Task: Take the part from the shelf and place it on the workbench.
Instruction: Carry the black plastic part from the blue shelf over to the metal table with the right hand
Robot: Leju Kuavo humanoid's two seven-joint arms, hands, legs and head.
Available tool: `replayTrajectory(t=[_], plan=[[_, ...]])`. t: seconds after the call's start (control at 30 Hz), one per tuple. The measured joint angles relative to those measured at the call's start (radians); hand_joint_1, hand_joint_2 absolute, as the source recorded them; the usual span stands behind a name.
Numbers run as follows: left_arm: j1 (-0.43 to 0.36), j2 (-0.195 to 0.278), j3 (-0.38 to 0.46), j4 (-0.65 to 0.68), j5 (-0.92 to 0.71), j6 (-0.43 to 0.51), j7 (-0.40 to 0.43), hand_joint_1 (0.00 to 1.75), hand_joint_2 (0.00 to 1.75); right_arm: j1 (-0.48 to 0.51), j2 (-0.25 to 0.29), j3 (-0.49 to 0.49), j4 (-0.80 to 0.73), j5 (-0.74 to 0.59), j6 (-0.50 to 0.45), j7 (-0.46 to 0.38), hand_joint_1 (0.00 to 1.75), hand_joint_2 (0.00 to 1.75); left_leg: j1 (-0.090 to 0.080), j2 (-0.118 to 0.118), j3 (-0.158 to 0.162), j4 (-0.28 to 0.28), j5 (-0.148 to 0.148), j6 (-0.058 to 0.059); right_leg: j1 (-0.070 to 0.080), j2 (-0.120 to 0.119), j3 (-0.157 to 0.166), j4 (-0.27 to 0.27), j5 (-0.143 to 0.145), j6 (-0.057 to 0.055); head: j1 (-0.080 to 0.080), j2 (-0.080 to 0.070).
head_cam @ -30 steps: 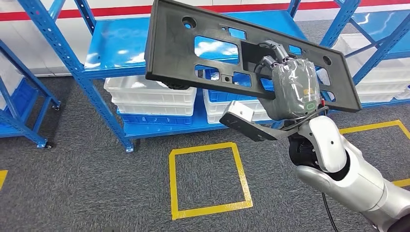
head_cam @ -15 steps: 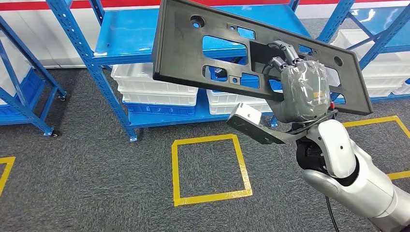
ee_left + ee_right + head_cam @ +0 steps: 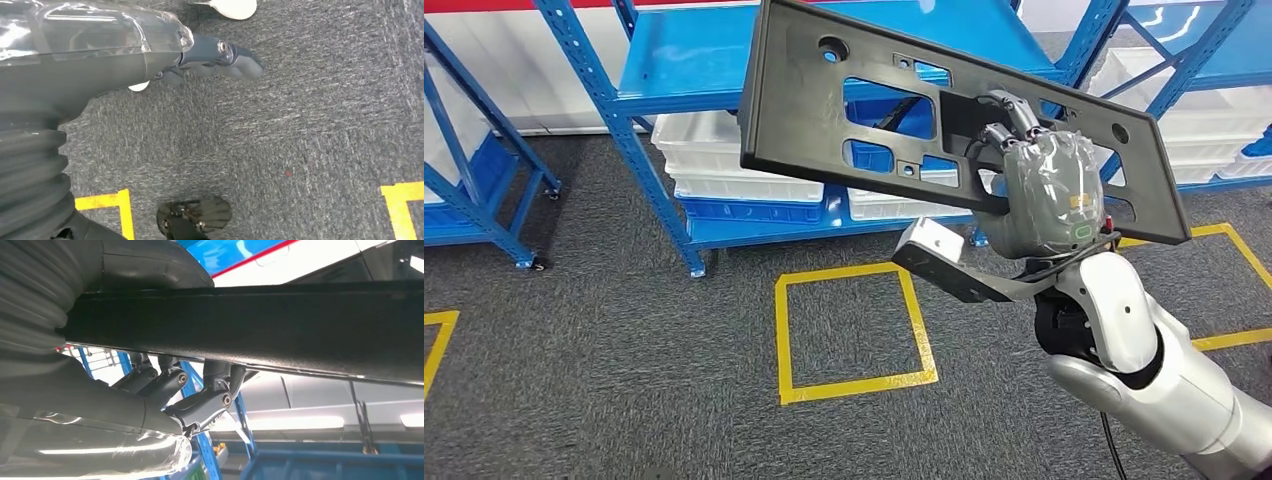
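One black plastic panel (image 3: 844, 110), long and pierced with several cutouts, is held up in the air in front of the blue shelf rack (image 3: 694, 70), tilted down toward the right. The right hand (image 3: 1044, 190) grips it through a cutout, fingers (image 3: 1009, 115) hooked over the edge, forearm raised from below. The left hand (image 3: 100, 55) hangs over grey carpet (image 3: 310, 115), holding nothing, fingers loosely extended. Two stacks of white bins (image 3: 724, 160) sit on the lower shelf, and one complete yellow taped square (image 3: 854, 330) marks the floor.

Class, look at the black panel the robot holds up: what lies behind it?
Behind the black panel, its cutouts show a blue shelf and white bins. The right hand grips it through an opening. The panel's solid parts cover the rest of the shelf.
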Motion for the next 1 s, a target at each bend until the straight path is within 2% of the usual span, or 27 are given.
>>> replayTrajectory(t=[0.07, 0.1, 0.13, 0.17, 0.23, 0.27, 0.3, 0.33, 0.37, 0.4, 0.43, 0.47, 0.5, 0.57, 0.6, 0.63, 0.67, 0.73, 0.77, 0.8, 0.83, 0.87, 0.9, 0.93, 0.97, 1.0], plan=[[0.0, 0.0, 0.0, 0.0, -0.001, 0.0, 0.001, 0.0, 1.75, 0.006, -0.001, -0.007, -0.003, 0.002, 0.001, 0.0, 1.75, 1.75, -0.002, -0.001, -0.009, -0.005, 0.01, 0.017, -0.003, 0.0, -0.005, 0.002, 0.007, 0.013, 0.001, 0.0], [-0.001, 0.001, 0.0, 0.0, -0.002, 0.0, 0.001, 0.0, 1.75, 0.008, -0.002, -0.01, -0.004, 0.002, 0.002, 0.0, 1.75, 1.75, -0.002, 0.0, -0.016, -0.007, 0.019, 0.027, -0.005, 0.002, -0.012, 0.012, -0.006, 0.019, 0.002, 0.0], [-0.002, 0.002, 0.0, 0.0, -0.003, 0.0, 0.001, 0.0, 1.75, 0.012, -0.004, -0.012, -0.006, 0.002, 0.003, 0.0, 1.75, 1.75, -0.001, 0.0, -0.026, -0.009, 0.029, 0.036, -0.007, 0.003, -0.023, 0.038, -0.035, 0.024, 0.003, 0.0], [-0.003, 0.003, 0.001, 0.0, -0.004, 0.0, 0.001, 0.0, 1.75, 0.015, -0.006, -0.015, -0.008, 0.001, 0.004, 0.0, 1.75, 1.75, -0.001, 0.0, -0.036, -0.01, 0.039, 0.043, -0.008, 0.005, -0.038, 0.084, -0.078, 0.028, 0.005, 0.0], [-0.004, 0.004, 0.001, 0.0, -0.005, 0.0, 0.0, 0.0, 1.75, 0.025, -0.009, -0.023, -0.012, 0.0, 0.005, 0.0, 1.75, 1.75, -0.004, 0.0, -0.06, -0.01, 0.058, 0.049, -0.009, 0.006, -0.07, 0.213, -0.166, 0.033, 0.01, 0.0], [-0.003, 0.004, 0.001, 0.0, -0.006, 0.0, 0.0, 0.0, 1.75, 0.029, -0.01, -0.026, -0.013, 0.0, 0.006, 0.0, 1.75, 1.75, -0.006, 0.0, -0.072, -0.009, 0.067, 0.05, -0.009, 0.007, -0.076, 0.265, -0.187, 0.033, 0.013, 0.0], [-0.003, 0.004, 0.001, 0.0, -0.006, 0.0, 0.0, 0.0, 1.75, 0.034, -0.01, -0.029, -0.013, 0.0, 0.006, 0.0, 1.75, 1.75, -0.008, 0.0, -0.085, -0.009, 0.077, 0.05, -0.008, 0.007, -0.07, 0.287, -0.186, 0.031, 0.016, 0.0], [-0.003, 0.004, 0.001, 0.0, -0.006, -0.001, 0.0, 0.0, 1.75, 0.037, -0.01, -0.031, -0.014, 0.0, 0.007, 0.0, 1.75, 1.75, -0.01, 0.0, -0.097, -0.008, 0.086, 0.049, -0.008, 0.008, -0.048, 0.273, -0.167, 0.028, 0.017, 0.0], [-0.003, 0.004, 0.001, 0.0, -0.006, -0.002, 0.0, 0.0, 1.75, 0.04, -0.011, -0.034, -0.016, 0.001, 0.007, 0.0, 1.75, 1.75, -0.012, 0.0, -0.108, -0.008, 0.095, 0.048, -0.007, 0.008, -0.009, 0.224, -0.14, 0.024, 0.019, 0.0], [-0.004, 0.003, 0.001, -0.001, -0.006, -0.003, 0.0, 0.0, 1.75, 0.043, -0.012, -0.038, -0.019, 0.002, 0.008, 0.0, 1.75, 1.75, -0.014, -0.001, -0.116, -0.008, 0.103, 0.046, -0.006, 0.008, 0.041, 0.152, -0.118, 0.018, 0.02, 0.0], [-0.004, 0.003, 0.001, -0.002, -0.006, -0.003, -0.001, 0.0, 1.75, 0.045, -0.013, -0.043, -0.022, 0.003, 0.009, 0.0, 1.75, 1.75, -0.016, 0.0, -0.123, -0.007, 0.111, 0.043, -0.004, 0.008, 0.091, 0.074, -0.109, 0.013, 0.022, 0.0], [-0.004, 0.002, 0.002, -0.004, -0.007, -0.004, -0.002, 0.0, 1.75, 0.046, -0.015, -0.049, -0.026, 0.004, 0.01, 0.0, 1.75, 1.75, -0.017, 0.0, -0.127, -0.007, 0.119, 0.039, -0.001, 0.008, 0.127, 0.015, -0.108, 0.008, 0.022, 0.0], [-0.005, 0.002, 0.002, -0.005, -0.007, -0.004, -0.003, 0.0, 1.75, 0.049, -0.017, -0.056, -0.03, 0.005, 0.011, 0.0, 1.75, 1.75, -0.017, 0.001, -0.131, -0.007, 0.127, 0.033, 0.002, 0.009, 0.148, -0.022, -0.112, 0.003, 0.023, 0.0], [-0.005, 0.002, 0.002, -0.005, -0.007, -0.004, -0.004, 0.0, 1.75, 0.058, -0.019, -0.066, -0.036, 0.006, 0.015, 0.0, 1.75, 1.75, -0.014, 0.002, -0.135, -0.009, 0.139, 0.022, 0.006, 0.007, 0.148, -0.038, -0.105, -0.008, 0.023, 0.0], [-0.005, 0.002, 0.003, -0.005, -0.007, -0.005, -0.007, 0.0, 1.75, 0.062, -0.021, -0.07, -0.038, 0.007, 0.016, 0.0, 1.75, 1.75, -0.012, 0.003, -0.14, -0.002, 0.131, 0.018, 0.006, 0.006, 0.144, -0.042, -0.097, -0.016, 0.022, 0.0], [-0.005, 0.002, 0.003, -0.005, -0.007, -0.006, -0.011, 0.0, 1.75, 0.067, -0.021, -0.076, -0.041, 0.008, 0.017, 0.0, 1.75, 1.75, -0.011, 0.003, -0.149, 0.019, 0.108, 0.013, 0.005, 0.004, 0.138, -0.045, -0.088, -0.023, 0.02, 0.0], [-0.005, 0.002, 0.004, -0.005, -0.007, -0.008, -0.016, 0.0, 1.75, 0.072, -0.022, -0.082, -0.044, 0.009, 0.017, 0.0, 1.75, 1.75, -0.009, 0.003, -0.165, 0.058, 0.07, 0.009, 0.003, 0.003, 0.131, -0.048, -0.079, -0.029, 0.016, 0.0], [-0.005, 0.002, 0.005, -0.006, -0.005, -0.012, -0.025, 0.0, 1.75, 0.086, -0.022, -0.093, -0.052, 0.01, 0.017, 0.0, 1.75, 1.75, -0.007, 0.002, -0.207, 0.183, -0.015, 0.001, 0.004, 0.001, 0.112, -0.047, -0.064, -0.035, 0.006, 0.0], [-0.005, 0.001, 0.006, -0.006, -0.004, -0.013, -0.027, 0.0, 1.75, 0.094, -0.022, -0.098, -0.055, 0.009, 0.018, 0.0, 1.75, 1.75, -0.005, 0.002, -0.222, 0.24, -0.038, -0.002, 0.004, 0.001, 0.102, -0.046, -0.057, -0.034, 0.004, 0.0], [-0.005, 0.001, 0.006, -0.006, -0.004, -0.013, -0.027, 0.0, 1.75, 0.1, -0.022, -0.103, -0.057, 0.008, 0.02, 0.0, 1.75, 1.75, -0.004, 0.002, -0.224, 0.27, -0.04, -0.005, 0.004, 0.001, 0.092, -0.043, -0.051, -0.033, 0.002, 0.0], [-0.005, 0.001, 0.006, -0.005, -0.003, -0.013, -0.029, 0.0, 1.75, 0.107, -0.022, -0.108, -0.059, 0.006, 0.022, 0.0, 1.75, 1.75, -0.002, 0.003, -0.206, 0.262, -0.024, -0.006, 0.003, 0.002, 0.082, -0.04, -0.045, -0.031, 0.001, 0.0], [-0.005, 0.001, 0.006, -0.005, -0.003, -0.013, -0.03, 0.0, 1.75, 0.112, -0.023, -0.112, -0.061, 0.004, 0.024, 0.0, 1.75, 1.75, 0.0, 0.003, -0.168, 0.216, 0.0, -0.007, 0.003, 0.002, 0.074, -0.035, -0.042, -0.028, 0.0, 0.0], [-0.005, 0.001, 0.006, -0.005, -0.003, -0.013, -0.031, 0.0, 1.75, 0.116, -0.023, -0.117, -0.064, 0.003, 0.025, 0.0, 1.75, 1.75, 0.001, 0.004, -0.118, 0.144, 0.019, -0.006, 0.002, 0.003, 0.067, -0.029, -0.04, -0.025, 0.0, 0.0], [-0.006, 0.001, 0.006, -0.005, -0.003, -0.013, -0.032, 0.0, 1.75, 0.12, -0.024, -0.122, -0.067, 0.002, 0.027, 0.0, 1.75, 1.75, 0.001, 0.003, -0.071, 0.076, 0.028, -0.003, 0.002, 0.003, 0.061, -0.022, -0.039, -0.021, -0.001, 0.0], [-0.007, 0.001, 0.006, -0.005, -0.003, -0.013, -0.032, 0.0, 1.75, 0.122, -0.025, -0.127, -0.07, 0.002, 0.028, 0.0, 1.75, 1.75, 0.0, 0.003, -0.04, 0.027, 0.03, 0.0, 0.002, 0.002, 0.056, -0.017, -0.039, -0.017, 0.0, 0.0], [-0.007, 0.001, 0.006, -0.005, -0.003, -0.013, -0.033, 0.0, 1.75, 0.124, -0.026, -0.132, -0.073, 0.002, 0.028, 0.0, 1.75, 1.75, -0.002, 0.003, -0.025, 0.001, 0.026, 0.005, 0.002, 0.002, 0.053, -0.012, -0.037, -0.012, -0.001, 0.0]])
